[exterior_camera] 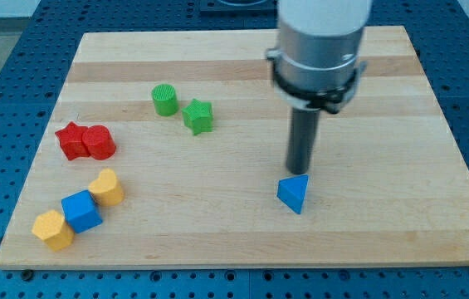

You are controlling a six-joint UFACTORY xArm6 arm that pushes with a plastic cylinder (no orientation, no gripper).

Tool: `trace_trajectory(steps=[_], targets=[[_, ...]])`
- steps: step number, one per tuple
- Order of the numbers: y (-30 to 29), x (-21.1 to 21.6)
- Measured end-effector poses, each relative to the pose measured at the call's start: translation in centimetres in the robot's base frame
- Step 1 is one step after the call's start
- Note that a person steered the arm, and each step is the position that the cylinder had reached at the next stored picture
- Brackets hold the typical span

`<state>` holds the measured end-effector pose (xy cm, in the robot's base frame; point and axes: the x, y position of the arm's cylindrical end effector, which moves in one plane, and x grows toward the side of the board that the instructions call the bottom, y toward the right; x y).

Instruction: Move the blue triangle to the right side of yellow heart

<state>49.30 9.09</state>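
Pale wood worktop (242,232) on blue pegboard. Your end effector is a bare rod w/ nothing held; my tip (300,173) sits just behind the blue triangle (293,194), touching or nearly. Yellow heart (107,188) lies well off toward the view's left. The triangle looks light, rigid, prob. slippery: push a flat face, not a corner, or it'll spin.

A single camera looks down at an angle from the near long edge of the wooden board (242,241), facing across it, close enough that the board fills the frame.
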Motion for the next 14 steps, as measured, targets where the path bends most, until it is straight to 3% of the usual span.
trace_trajectory(steps=[1,2,4,9,10,11,12,13,14], targets=[[3.8,1.6],[3.8,4.7],[2.0,6.5],[-10.1,6.5],[-10.7,6.8],[-7.0,10.9],[-0.5,11.0],[1.0,4.7],[0.5,3.2]])
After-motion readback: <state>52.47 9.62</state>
